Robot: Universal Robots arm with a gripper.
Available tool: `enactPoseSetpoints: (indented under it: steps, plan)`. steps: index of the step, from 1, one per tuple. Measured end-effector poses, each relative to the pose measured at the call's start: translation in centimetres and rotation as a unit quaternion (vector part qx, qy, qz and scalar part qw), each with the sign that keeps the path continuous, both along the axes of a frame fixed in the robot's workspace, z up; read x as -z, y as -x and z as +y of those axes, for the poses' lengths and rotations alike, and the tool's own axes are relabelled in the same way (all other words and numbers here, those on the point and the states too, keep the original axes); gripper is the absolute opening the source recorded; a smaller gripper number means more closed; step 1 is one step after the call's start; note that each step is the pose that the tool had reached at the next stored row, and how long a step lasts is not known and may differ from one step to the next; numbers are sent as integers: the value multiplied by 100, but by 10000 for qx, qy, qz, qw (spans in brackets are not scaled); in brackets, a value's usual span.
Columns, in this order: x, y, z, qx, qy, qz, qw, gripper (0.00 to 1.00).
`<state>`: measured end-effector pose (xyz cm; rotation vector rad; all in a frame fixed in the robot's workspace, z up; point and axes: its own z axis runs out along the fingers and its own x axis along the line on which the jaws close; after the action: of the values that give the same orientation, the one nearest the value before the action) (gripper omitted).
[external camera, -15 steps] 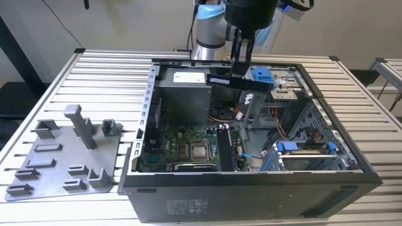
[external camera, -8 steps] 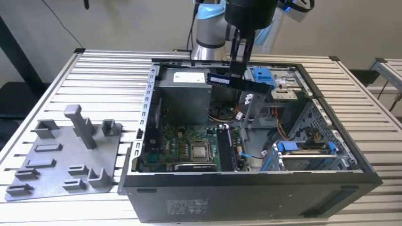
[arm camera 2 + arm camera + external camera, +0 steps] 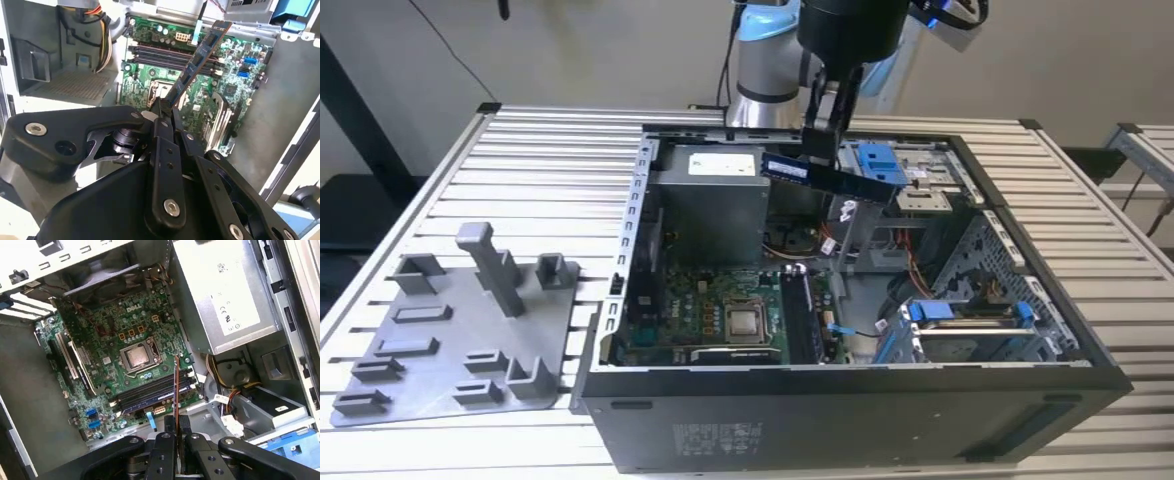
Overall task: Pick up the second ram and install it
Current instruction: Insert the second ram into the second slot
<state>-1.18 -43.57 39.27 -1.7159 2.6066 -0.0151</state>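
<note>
- Clamping the thin, flat, dark memory stick (image 3: 838, 178) near its middle, the black finger gripper (image 3: 817, 150) is clenched on it, so the pick-up half of the task looks done.
- The memory stick hangs in the air over the open black metal computer case (image 3: 854, 425). It is tilted, and one end points toward the exterior view's right. As far as the pictures show, it touches nothing but the gripper.
- In the second wrist view the memory stick (image 3: 197, 60) juts at a slant out of the gripper (image 3: 162, 107), with the green motherboard (image 3: 220, 95) well apart behind it.
- In the first wrist view the memory stick (image 3: 176, 385) is seen edge-on, rising from the gripper (image 3: 176, 427). It crosses the row of long dark memory slots (image 3: 145, 395) beside the square silver processor socket (image 3: 136, 356).
- Judging from all three views, the stick is roughly over the slot area but not seated, so the installing is not yet done.
- Whether any slot already holds a stick cannot be told.
- The grey metal power-supply box (image 3: 707, 195) sits inside the case beside the board.
- The grey plastic fixture plate (image 3: 434, 345) with its upright posts lies on the slatted metal table (image 3: 547, 140) to the exterior view's left of the case, well apart from the gripper.
</note>
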Motion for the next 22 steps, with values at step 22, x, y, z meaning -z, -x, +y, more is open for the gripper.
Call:
enactPoseSetpoints:
  steps: [22]
  plan:
    - [5,0,0,1664,0,0,9861,14]
